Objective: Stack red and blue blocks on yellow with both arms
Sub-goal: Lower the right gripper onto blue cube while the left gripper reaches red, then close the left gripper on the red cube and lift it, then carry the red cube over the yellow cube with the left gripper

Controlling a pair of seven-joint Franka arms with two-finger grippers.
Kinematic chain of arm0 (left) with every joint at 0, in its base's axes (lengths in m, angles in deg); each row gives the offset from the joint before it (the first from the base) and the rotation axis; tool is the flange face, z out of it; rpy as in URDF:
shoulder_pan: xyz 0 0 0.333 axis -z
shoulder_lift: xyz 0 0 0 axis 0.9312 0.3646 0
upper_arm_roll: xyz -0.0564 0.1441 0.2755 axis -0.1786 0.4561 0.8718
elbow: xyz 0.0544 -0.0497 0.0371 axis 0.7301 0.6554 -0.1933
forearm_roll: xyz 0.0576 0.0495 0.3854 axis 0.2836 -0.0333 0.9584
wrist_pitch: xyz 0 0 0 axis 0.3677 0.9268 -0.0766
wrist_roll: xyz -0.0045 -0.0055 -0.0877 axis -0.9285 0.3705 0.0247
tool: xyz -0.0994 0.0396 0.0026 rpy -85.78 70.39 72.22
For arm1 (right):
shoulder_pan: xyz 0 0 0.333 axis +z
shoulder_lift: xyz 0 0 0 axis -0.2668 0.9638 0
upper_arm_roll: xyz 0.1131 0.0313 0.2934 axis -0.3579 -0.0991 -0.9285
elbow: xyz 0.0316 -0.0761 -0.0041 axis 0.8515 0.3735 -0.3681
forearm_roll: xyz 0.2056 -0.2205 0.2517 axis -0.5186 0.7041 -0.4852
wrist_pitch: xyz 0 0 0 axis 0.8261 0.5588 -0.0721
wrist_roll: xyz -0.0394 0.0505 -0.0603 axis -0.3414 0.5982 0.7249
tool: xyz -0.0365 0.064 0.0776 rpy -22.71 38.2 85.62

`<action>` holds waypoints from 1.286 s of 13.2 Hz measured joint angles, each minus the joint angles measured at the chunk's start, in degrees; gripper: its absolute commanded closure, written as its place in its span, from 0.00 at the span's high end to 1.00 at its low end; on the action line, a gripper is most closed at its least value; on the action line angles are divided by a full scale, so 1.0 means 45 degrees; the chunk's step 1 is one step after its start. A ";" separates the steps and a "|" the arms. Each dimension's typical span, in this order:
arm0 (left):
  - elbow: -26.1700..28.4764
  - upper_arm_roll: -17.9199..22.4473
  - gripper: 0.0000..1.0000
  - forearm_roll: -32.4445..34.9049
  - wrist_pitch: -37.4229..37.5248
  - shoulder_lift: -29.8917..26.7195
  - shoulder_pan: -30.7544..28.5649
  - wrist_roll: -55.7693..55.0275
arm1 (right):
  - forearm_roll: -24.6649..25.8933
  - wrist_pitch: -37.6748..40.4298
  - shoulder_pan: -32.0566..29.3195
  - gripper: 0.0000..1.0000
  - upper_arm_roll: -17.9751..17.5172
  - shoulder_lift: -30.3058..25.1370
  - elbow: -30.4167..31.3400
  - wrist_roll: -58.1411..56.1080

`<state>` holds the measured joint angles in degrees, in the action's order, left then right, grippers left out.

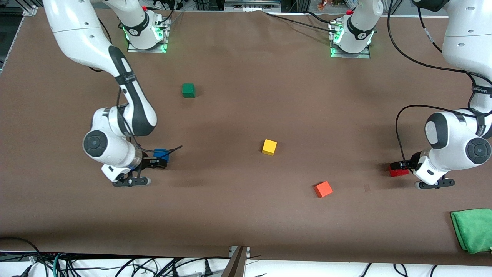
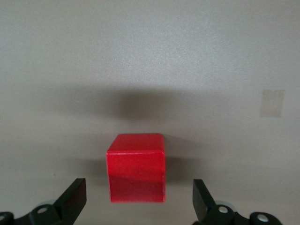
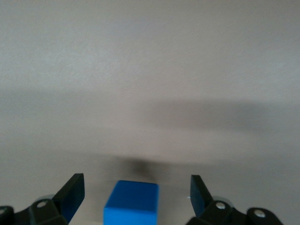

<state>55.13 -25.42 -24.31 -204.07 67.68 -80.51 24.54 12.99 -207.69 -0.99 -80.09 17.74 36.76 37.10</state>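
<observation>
Brown matting is covering the table (image 1: 246, 215), with both arms bending down low at its two ends. At the right arm's end, the right gripper (image 1: 155, 163) is sitting low over the blue block (image 1: 161, 154), its fingers (image 3: 70, 194) spreading wide with the block (image 3: 132, 202) between them and a gap showing on each side. At the left arm's end, the left gripper (image 1: 403, 166) is hanging just as low at the red block (image 1: 398, 169); its fingers (image 2: 74, 197) are also standing apart (well clear of the block's faces), and the block (image 2: 136, 167) is resting on the table between them. The yellow block (image 1: 269, 147) is lying well apart from both grippers, about midway between them. An orange block (image 1: 323, 189) is lying between it and the left gripper, nearer the front camera. A green block (image 1: 188, 90) is sitting toward the bases, and a green cloth (image 1: 473, 229) is lying at the table's edge.
</observation>
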 measured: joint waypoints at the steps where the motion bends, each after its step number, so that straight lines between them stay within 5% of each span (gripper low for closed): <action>1: 0.0056 0.0001 1.00 0.0000 -0.0191 0.0086 -0.0047 0.0039 | -0.0014 -0.0007 0.0084 1.00 0.0000 0.0002 0.0133 0.0151; 2: 0.0133 0.0001 0.99 0.0000 -0.0434 0.0165 -0.0083 0.0072 | -0.0015 -0.0024 0.0118 0.99 0.0000 0.0000 0.0271 0.0241; 4: 0.0320 -0.0008 0.54 0.0000 -0.0832 0.0252 -0.0101 0.0109 | -0.0018 -0.0083 0.0111 0.91 0.0006 -0.0005 0.0524 0.0274; 6: 0.0328 -0.0026 0.21 0.0000 -0.0896 0.0266 -0.0101 0.0114 | -0.0029 -0.0111 0.0108 0.72 0.0012 -0.0030 0.0826 0.0286; 8: 0.0299 -0.0079 0.04 -0.0004 -0.0866 0.0239 -0.0103 0.0113 | -0.0071 -0.0124 0.0108 0.47 0.0012 -0.0140 0.1117 0.0291; 10: 0.0216 -0.0455 0.00 -0.0006 -0.0407 0.0051 -0.0109 0.0102 | -0.0089 -0.0123 0.0107 0.26 0.0013 -0.0336 0.1300 0.0305; 14: 0.0127 -0.2517 0.00 -0.0008 0.1150 -0.0790 0.0029 -0.0950 | -0.0094 0.0343 0.0104 0.25 0.0026 -0.0707 0.1072 0.0354; 17: 0.0126 -0.3875 0.00 -0.0007 0.1962 -0.1234 0.1116 -0.2956 | -0.0094 0.2431 0.0101 0.25 0.0044 -0.1035 -0.0681 0.0365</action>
<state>55.70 -42.86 -24.34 -195.24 62.13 -75.49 11.24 12.57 -196.75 -0.54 -79.89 13.08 33.69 38.74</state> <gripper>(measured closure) 0.441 0.454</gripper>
